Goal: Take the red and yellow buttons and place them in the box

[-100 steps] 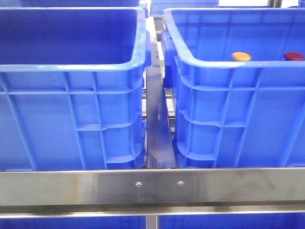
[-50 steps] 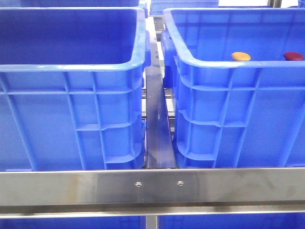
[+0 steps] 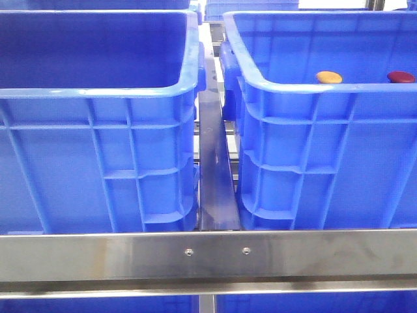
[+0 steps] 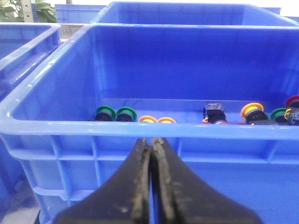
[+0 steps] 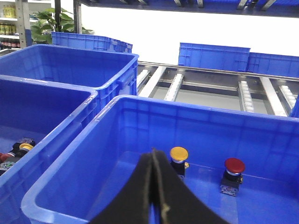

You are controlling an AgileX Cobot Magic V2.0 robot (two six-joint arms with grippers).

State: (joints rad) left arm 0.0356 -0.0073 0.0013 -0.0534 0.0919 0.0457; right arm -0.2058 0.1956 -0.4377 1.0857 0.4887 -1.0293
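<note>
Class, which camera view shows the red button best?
The right wrist view: the red button shows whole, dome above its dark base, inside the box. The front view shows only its cap over the rim. In the left wrist view it isn't identifiable.

Even, bright overhead light. In the front view the steel rail [image 3: 208, 255] carries a soft sheen, and the left crate [image 3: 98, 163] shows a shadowed interior with pale glare along its rim. The far background of the right wrist view is overexposed to white. Both wrist views render the near gripper fingers [image 4: 152, 186] dark and slightly soft.
</note>
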